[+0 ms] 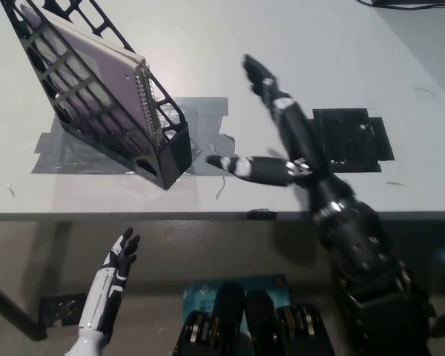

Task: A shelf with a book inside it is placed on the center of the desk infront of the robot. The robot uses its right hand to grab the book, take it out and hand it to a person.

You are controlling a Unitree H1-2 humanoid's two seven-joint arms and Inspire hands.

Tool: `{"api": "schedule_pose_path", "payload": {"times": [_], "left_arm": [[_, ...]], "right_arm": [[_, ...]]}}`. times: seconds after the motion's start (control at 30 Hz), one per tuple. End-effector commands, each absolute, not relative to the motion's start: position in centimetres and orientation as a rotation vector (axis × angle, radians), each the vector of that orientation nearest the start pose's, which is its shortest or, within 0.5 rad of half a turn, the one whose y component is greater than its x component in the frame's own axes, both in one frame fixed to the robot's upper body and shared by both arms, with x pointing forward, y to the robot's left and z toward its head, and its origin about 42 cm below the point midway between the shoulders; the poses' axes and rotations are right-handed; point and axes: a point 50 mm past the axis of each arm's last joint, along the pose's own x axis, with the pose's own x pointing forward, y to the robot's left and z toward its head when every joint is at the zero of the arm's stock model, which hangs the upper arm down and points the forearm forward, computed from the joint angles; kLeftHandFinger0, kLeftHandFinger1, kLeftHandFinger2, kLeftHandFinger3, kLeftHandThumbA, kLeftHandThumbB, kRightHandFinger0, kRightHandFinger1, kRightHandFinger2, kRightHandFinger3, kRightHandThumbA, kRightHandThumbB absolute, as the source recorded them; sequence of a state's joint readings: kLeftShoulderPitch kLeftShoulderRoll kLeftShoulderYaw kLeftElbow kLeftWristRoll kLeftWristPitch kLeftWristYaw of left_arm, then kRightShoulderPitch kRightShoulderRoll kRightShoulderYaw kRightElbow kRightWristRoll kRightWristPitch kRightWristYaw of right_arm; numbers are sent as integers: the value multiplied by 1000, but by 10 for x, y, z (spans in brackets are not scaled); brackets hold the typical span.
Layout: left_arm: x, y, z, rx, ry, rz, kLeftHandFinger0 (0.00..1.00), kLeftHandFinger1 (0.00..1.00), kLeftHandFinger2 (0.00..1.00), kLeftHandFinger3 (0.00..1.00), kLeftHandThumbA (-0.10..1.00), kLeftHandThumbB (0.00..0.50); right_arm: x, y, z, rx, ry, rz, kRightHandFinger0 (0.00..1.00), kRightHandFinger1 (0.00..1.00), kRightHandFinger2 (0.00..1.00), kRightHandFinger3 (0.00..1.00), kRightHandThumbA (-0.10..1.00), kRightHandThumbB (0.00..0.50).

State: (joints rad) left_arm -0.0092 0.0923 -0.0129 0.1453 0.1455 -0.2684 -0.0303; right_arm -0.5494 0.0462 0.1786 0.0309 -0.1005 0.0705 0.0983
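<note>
A black lattice shelf (162,150) stands tilted on the white desk at upper left, held down by grey tape. Inside it sits a purple spiral-bound book (104,70), its wire spine facing right. My black right hand (282,144) is raised over the desk's middle, open with fingers spread, just right of the shelf and touching neither it nor the book. My white left hand (115,271) rests open below the desk's front edge at lower left.
A patch of black tape (356,137) lies on the desk right of my right hand. Grey tape (208,152) spreads under and beside the shelf. The desk's front edge (133,216) runs across the picture.
</note>
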Motion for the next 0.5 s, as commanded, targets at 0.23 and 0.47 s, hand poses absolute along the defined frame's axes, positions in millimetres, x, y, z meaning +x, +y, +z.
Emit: {"api": "schedule_pose_path", "payload": {"times": [0.23, 0.47], "left_arm": [[275, 230, 76, 282, -127, -119, 1000, 1000, 1000, 1000, 1000, 431], [274, 228, 78, 283, -125, -124, 1000, 1000, 1000, 1000, 1000, 436]], "right_arm": [[449, -36, 281, -79, -353, 465, 1000, 1000, 1000, 1000, 1000, 386], [461, -10, 290, 22, -342, 495, 1000, 1000, 1000, 1000, 1000, 357]]}}
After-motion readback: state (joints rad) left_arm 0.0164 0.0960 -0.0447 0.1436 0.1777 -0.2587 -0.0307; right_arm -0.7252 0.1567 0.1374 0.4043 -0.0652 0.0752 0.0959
